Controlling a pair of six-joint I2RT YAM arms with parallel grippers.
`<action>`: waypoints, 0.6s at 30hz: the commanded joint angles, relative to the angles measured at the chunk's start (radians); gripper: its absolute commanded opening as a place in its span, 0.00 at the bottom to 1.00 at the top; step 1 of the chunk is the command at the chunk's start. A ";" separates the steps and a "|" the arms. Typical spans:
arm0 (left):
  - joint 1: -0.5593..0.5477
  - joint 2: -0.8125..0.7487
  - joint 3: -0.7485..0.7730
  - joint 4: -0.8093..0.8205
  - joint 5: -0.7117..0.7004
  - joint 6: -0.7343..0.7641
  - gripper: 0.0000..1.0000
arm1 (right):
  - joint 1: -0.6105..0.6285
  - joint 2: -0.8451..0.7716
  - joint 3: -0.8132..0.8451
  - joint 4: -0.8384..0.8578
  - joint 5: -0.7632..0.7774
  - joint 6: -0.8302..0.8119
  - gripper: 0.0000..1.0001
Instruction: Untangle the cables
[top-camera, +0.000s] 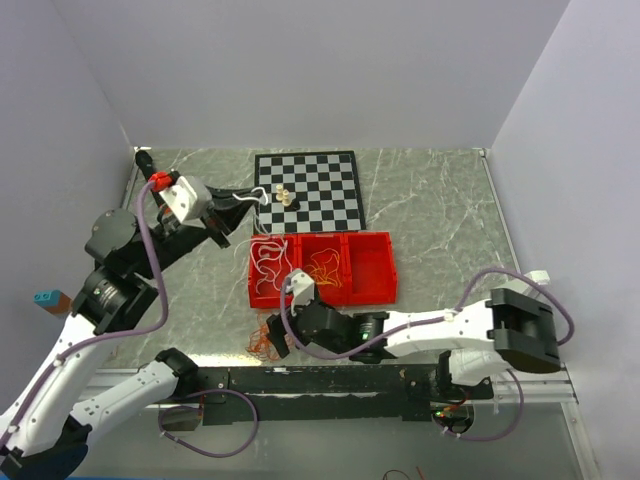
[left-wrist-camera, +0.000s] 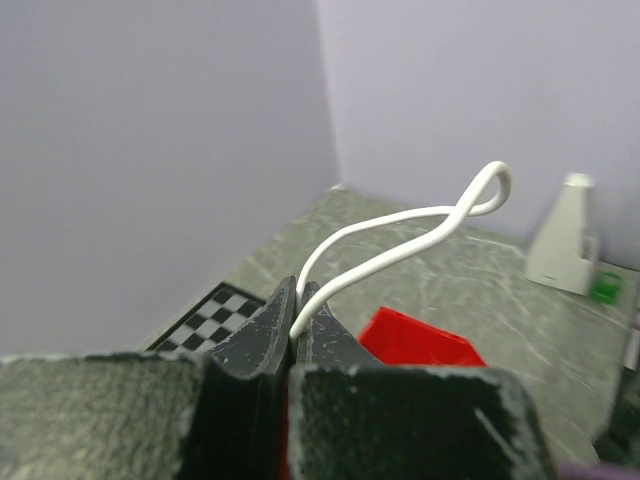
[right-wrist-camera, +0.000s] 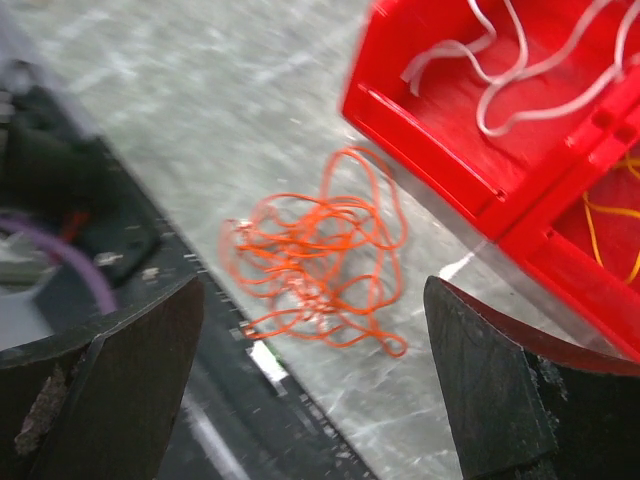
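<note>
Grey-green marbled table (top-camera: 430, 220), pale lilac walls on three sides. Chessboard (top-camera: 310, 190) sits at upper centre of the top view, with a few small chess pieces (top-camera: 283, 196) on its left part. Red tray (top-camera: 372, 268) lies just below the board, split into three compartments. The left compartment holds loose white cords (top-camera: 266, 262); the middle one holds a thin yellow-orange cord (top-camera: 325, 268).

Left gripper (top-camera: 260, 197) is raised above the table at the board's left edge, fingers pinched tight on a white cable (left-wrist-camera: 400, 235). In the left wrist view the cable leaves the closed tips, arcs up and to the right, and ends in a small loop in the air at upper right of the frame. Cannot tell whether it joins the cords in the tray.

Right gripper (right-wrist-camera: 312, 320) is low near the tray's lower left corner, fingers spread wide with nothing gripped. In the right wrist view the red-orange cable (right-wrist-camera: 320, 255) lies in a loose tangle on the table at frame centre. It shows in the gap between the two fingers, touched by neither, just beside the tray's outer wall. In the top view, part of this tangle shows left of the gripper, near the table's lower edge.
</note>
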 joint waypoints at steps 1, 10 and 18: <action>0.001 0.014 -0.050 0.083 -0.187 -0.007 0.01 | 0.008 0.083 0.042 0.041 0.117 0.027 0.96; 0.001 0.058 -0.158 0.144 -0.311 -0.045 0.01 | -0.041 0.308 0.147 -0.044 0.025 0.108 0.59; 0.001 0.189 -0.185 0.173 -0.403 -0.090 0.01 | -0.066 0.033 -0.110 -0.113 0.072 0.276 0.29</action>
